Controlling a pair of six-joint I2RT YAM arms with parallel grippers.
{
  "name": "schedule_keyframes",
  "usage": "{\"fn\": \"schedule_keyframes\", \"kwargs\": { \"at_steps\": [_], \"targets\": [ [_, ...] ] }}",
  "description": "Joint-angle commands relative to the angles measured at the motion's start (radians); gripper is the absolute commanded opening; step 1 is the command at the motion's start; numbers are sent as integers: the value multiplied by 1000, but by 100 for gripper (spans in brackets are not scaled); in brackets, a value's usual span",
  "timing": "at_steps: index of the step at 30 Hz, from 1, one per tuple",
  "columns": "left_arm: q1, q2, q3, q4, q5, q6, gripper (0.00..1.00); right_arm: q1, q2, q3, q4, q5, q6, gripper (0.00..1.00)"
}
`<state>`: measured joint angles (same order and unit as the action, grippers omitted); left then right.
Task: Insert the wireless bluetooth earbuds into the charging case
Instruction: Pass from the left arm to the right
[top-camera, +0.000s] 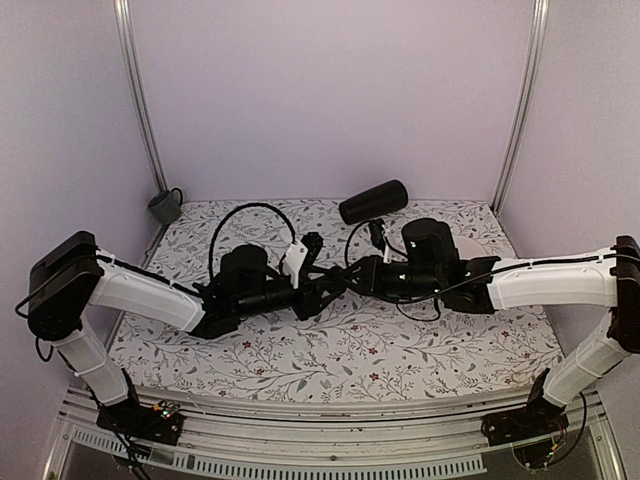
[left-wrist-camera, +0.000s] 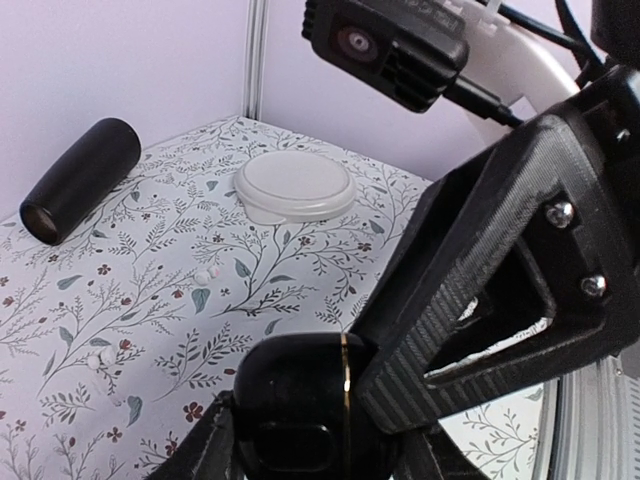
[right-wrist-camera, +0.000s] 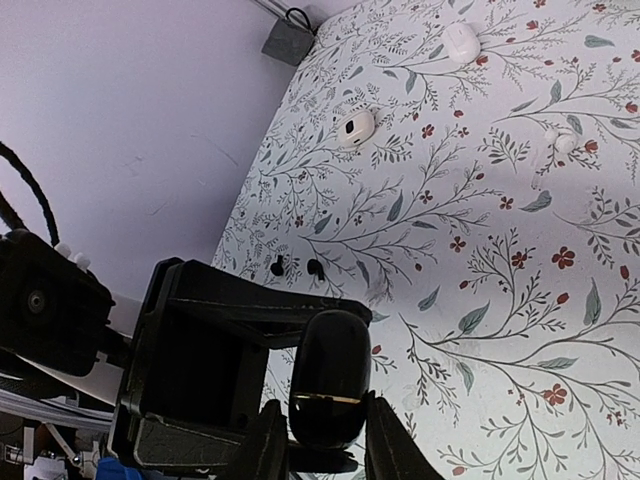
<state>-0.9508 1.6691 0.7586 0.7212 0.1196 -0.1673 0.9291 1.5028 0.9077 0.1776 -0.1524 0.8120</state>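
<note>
The charging case (right-wrist-camera: 330, 372) is a glossy black oval pod with a thin gold seam, and its lid looks closed. It hangs above the table at mid-table between both grippers. My right gripper (right-wrist-camera: 328, 450) is part open around its lower half. My left gripper (left-wrist-camera: 315, 455) is shut on the case (left-wrist-camera: 305, 410) from the opposite side. In the top view the left gripper (top-camera: 335, 283) and right gripper (top-camera: 352, 278) meet fingertip to fingertip. Two tiny black earbuds (right-wrist-camera: 277, 266) (right-wrist-camera: 315, 268) lie side by side on the floral cloth beyond the case. They do not show in the top view.
A black cylinder (top-camera: 373, 201) lies at the back centre. A white round disc (left-wrist-camera: 295, 187) lies near the right arm. A grey cup (top-camera: 163, 206) stands in the back left corner. A white earbud case (right-wrist-camera: 355, 128) and small white buds (right-wrist-camera: 560, 142) lie on the cloth.
</note>
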Motion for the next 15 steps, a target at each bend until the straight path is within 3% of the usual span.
{"fn": "schedule_keyframes", "kwargs": {
  "at_steps": [1,13,15],
  "targets": [
    [-33,-1,16,33,33,6,18,12,25,21,11,7,-7,26],
    [-35,-10,9,46,48,1,24,13,44,48,-3,19,-37,33],
    [-35,-16,3,47,38,-1,24,12,45,50,-3,16,-37,28]
  ]
}}
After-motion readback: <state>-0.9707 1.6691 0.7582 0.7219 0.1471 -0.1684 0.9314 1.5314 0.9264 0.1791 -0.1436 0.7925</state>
